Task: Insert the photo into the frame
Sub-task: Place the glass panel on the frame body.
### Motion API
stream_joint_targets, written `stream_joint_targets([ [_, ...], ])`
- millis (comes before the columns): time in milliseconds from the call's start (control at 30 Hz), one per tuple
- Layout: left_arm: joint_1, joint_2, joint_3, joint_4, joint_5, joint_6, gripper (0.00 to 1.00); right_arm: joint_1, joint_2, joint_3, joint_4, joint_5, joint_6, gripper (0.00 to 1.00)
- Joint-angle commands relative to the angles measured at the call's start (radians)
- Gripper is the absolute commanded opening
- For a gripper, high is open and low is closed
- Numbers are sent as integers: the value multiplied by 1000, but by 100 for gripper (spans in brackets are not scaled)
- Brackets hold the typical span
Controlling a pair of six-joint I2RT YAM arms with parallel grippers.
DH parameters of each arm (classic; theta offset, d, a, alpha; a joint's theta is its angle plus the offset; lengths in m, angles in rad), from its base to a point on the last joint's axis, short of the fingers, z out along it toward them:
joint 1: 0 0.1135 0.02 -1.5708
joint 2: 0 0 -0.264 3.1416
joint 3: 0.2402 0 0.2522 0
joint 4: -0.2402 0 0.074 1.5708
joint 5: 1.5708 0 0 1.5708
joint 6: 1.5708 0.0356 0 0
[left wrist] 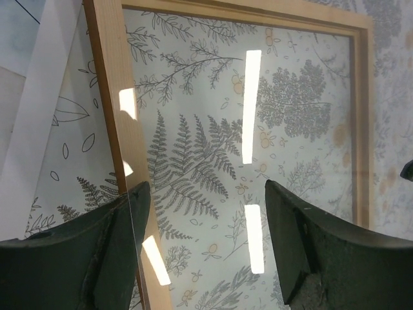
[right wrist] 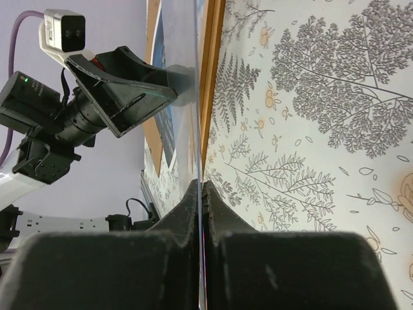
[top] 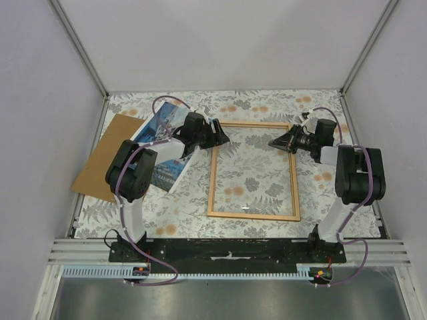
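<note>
Left pincer point(top: 220, 139): released, fingers wide apart, hanging over the far-left corner of the frame point(top: 253, 216), tips pointing right.
Right pincer point(top: 275, 143): clenched, at the far-right corner, tips pointing left. From its wrist view it looks to be nipping the edge of a thin clear pane point(left wrist: 251, 103). The sheet shows there only as a line, so I rate this probable, not certain.

Frame: flat on the patterned surface point(top: 167, 213), centred between the arms, long axis running far to near.

The photo point(top: 167, 173): picture side up, still outside the frame. It is just beside the frame's left rail, partly under the left arm and overlapping a brown board point(top: 100, 160). Long axis roughly far to near, skewed a little against the frame's.

Judgement: the photo lies behind and left of the left pincer, opposite to where its tips point. The left arm is much the nearer. It would have to pull back and turn before any grasp. The print then needs squaring to the frame's long axis.
</note>
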Motion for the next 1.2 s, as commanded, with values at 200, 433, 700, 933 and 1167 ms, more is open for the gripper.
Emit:
stream_joint_targets([
  [200,-1,55,148,-157,-84,79,79,-8,63,26,63,8,12,0],
  [433,-1,71,195,-255,-150,105,79,-8,96,43,94,3,35,0],
  [700,5,68,214,-302,-183,105,80,-11,116,50,72,5,17,0],
  [933,5,31,248,-408,-194,64,79,-21,114,69,3,5,-32,0],
  [1167,8,-32,278,-565,-217,72,79,-34,110,67,-67,18,-86,0],
])
